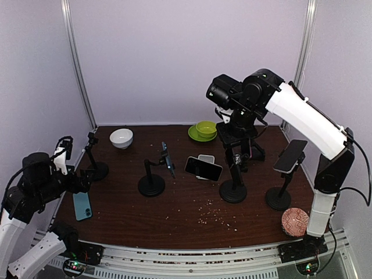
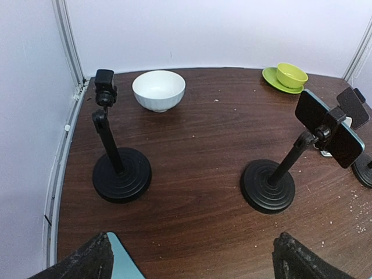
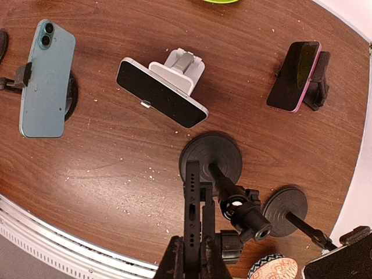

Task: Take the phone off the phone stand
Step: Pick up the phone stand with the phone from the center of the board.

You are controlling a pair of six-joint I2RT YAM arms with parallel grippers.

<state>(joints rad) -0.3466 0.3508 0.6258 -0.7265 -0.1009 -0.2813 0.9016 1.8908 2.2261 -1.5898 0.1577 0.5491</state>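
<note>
A black phone stands edge-on in the clamp of the middle black stand, and it also shows in the top view. My right gripper is shut on the phone's near edge, with the clamp plate right beside it. From the top view my right gripper hangs straight over that stand. My left gripper is open and empty, well above the table's left front. A teal phone lies flat by its left finger.
Other stands hold a teal phone, a dark-screen phone on a white stand and a pink-edged phone. An empty stand is at the left. A white bowl, a green bowl and a patterned bowl also stand here.
</note>
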